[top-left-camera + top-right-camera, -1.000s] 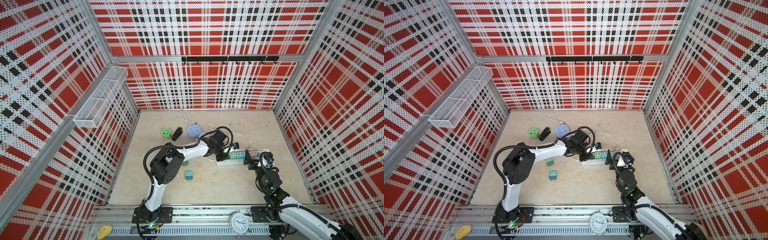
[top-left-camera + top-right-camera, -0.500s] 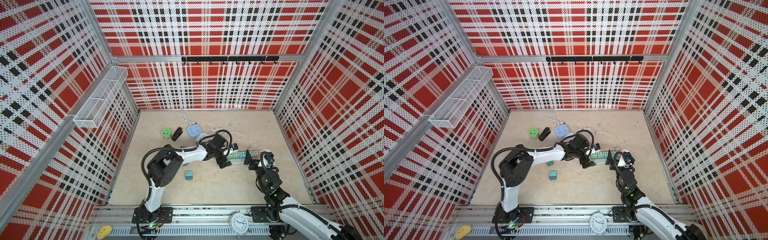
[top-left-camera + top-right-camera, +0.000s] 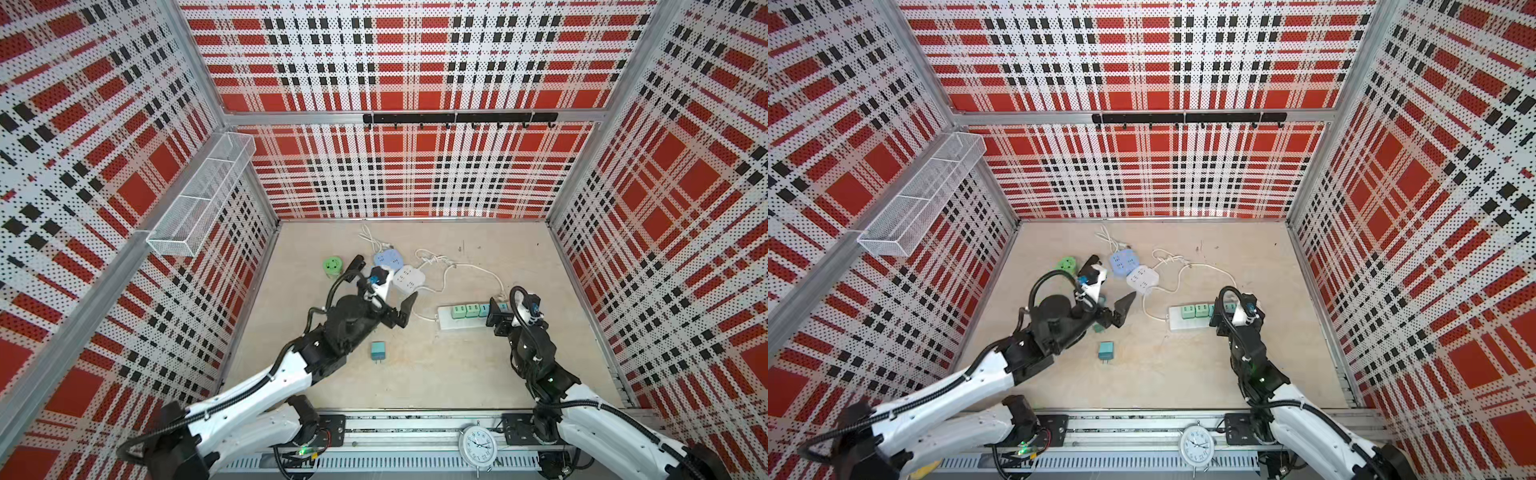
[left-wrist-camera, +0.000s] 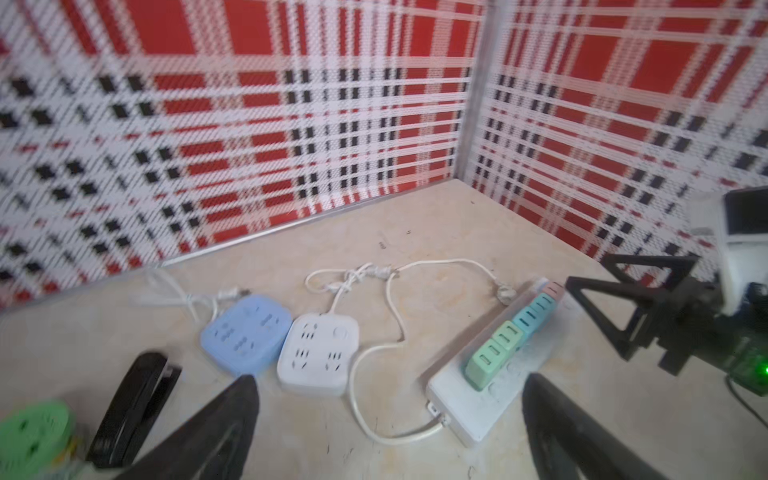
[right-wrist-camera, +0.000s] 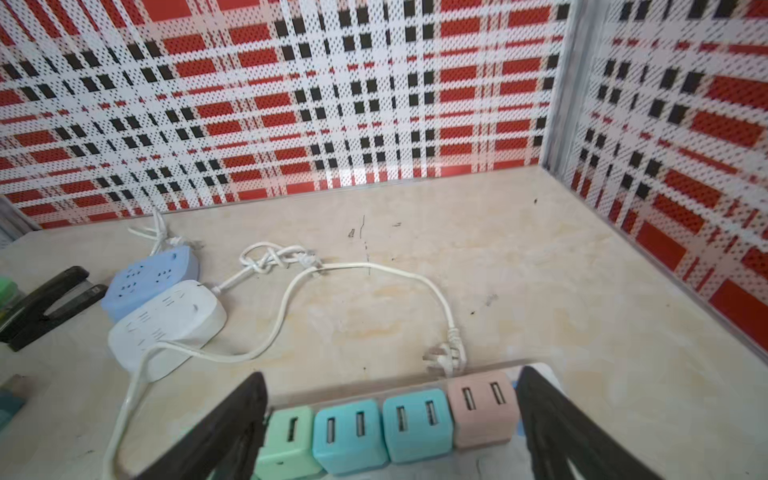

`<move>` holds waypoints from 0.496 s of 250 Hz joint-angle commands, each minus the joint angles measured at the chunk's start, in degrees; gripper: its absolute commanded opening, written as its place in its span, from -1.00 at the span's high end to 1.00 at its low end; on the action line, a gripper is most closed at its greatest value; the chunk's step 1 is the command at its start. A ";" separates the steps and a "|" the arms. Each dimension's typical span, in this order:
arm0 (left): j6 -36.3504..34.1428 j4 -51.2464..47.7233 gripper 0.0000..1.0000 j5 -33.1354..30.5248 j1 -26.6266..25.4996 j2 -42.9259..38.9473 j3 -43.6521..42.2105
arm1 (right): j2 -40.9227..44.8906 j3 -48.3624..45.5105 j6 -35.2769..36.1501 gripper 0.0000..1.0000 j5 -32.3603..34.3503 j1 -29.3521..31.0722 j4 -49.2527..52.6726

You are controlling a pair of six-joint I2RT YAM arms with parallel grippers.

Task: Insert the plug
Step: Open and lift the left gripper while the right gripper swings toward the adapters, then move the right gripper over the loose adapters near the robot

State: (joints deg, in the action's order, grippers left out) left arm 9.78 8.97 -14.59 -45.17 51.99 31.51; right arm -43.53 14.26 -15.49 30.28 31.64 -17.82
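A white power strip (image 3: 446, 323) (image 3: 1177, 323) lies right of the table's middle. Several cube plugs stand in it side by side: mint (image 5: 286, 440), two teal (image 5: 349, 432) and pink (image 5: 482, 409). My right gripper (image 3: 496, 316) (image 5: 390, 374) hovers over the strip's right end, open, one finger at each end of the row. My left gripper (image 3: 405, 311) (image 4: 390, 378) is open and empty, just left of the strip (image 4: 469, 403). A loose teal plug (image 3: 378, 350) (image 3: 1106, 350) lies flat on the table near the left arm.
A blue square socket block (image 3: 388, 258) and a white one (image 3: 409, 279) sit behind the left gripper, with white cords (image 3: 446, 270) looping to the strip. A green round socket (image 3: 333, 266) and a black stapler (image 3: 356, 264) lie further left. A wire basket (image 3: 203, 203) hangs on the left wall.
My left gripper has opened and drawn back to the left, away from the strip's left end. The right gripper stays over the strip, its jaws slightly narrower.
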 commanded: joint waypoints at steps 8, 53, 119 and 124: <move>12.71 8.31 -0.98 -7.14 6.77 -5.34 -10.28 | -10.55 14.39 -8.78 -0.66 -9.41 1.76 12.64; 23.11 10.36 -0.98 -10.95 13.71 -6.85 -16.60 | -33.42 35.00 -9.73 -0.60 -2.87 9.57 21.87; 27.99 20.05 -0.98 -15.55 17.67 2.44 -19.59 | -63.82 67.36 -11.96 -0.53 -7.65 10.72 35.18; 28.33 21.89 -0.99 -15.30 18.23 3.14 -20.22 | -66.01 69.74 -12.00 -0.55 -7.73 10.72 36.11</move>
State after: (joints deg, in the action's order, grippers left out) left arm 33.12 20.45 -24.73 -28.40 51.96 14.33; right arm -100.25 72.40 -26.13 23.79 42.02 9.23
